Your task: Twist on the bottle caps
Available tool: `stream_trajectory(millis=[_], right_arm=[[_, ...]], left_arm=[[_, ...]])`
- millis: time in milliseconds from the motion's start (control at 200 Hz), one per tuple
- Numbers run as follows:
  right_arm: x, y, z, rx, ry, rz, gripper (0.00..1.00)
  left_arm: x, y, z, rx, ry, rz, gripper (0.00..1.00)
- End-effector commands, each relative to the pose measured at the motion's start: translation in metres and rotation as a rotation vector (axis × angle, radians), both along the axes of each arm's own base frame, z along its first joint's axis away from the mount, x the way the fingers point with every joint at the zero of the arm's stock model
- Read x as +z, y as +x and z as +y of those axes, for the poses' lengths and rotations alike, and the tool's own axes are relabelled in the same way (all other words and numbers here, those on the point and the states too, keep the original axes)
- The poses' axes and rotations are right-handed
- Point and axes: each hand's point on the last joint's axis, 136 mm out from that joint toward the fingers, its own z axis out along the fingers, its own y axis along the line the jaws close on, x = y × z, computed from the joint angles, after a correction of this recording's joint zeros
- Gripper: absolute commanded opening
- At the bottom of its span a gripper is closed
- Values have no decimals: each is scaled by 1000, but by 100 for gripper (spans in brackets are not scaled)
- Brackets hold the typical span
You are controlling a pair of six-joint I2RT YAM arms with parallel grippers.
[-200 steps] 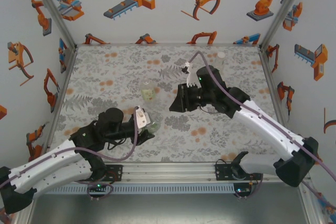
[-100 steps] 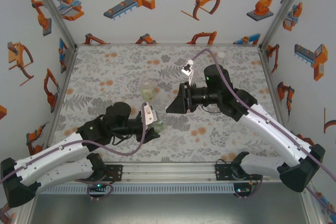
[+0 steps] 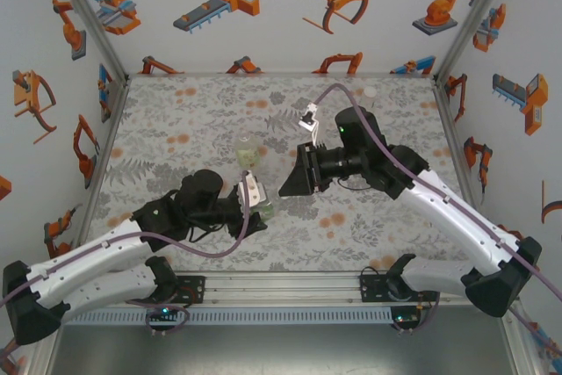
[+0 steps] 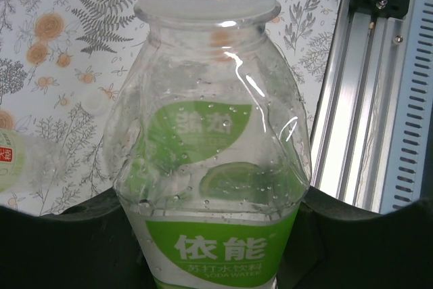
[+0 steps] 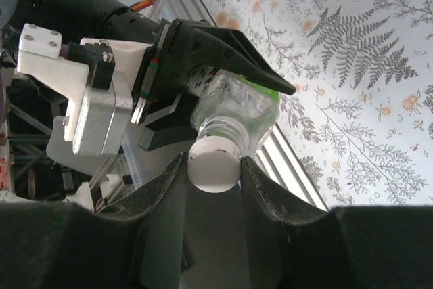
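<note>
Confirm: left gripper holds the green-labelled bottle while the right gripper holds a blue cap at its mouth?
The cap is white, not blue; the right wrist view shows it. The left gripper holds the green-labelled bottle, the right gripper the cap at its mouth.

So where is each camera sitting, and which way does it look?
Top external: above and behind the robot, looking down on the floral mat; the left gripper and right gripper show.
Left wrist: on the left wrist, looking along its dark fingers at the green-labelled bottle they clamp.
Right wrist: on the right wrist, looking past its own fingers, shut on a white cap, at that bottle's mouth.
Both wrist views share the bottle.
</note>
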Motion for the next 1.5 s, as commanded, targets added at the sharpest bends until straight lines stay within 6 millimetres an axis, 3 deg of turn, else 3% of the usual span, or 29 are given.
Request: stream_trajectory(millis=[0,406,1157,1492], right_arm=[[3,-7,3,29,-13,0,20],[-13,4,-4,-35,-116,-11,20],[-5,4,14,-4,-88,-22,21],[-13,3,12,-16,-128,-21,21]], left_arm=[[16,2,-4,0,-29,-14,0],[16,0,-4,-13,-33,-11,0],[12,-5,-8,-44,-27,13,0],[13,7,-2,33,-22,-12,0]])
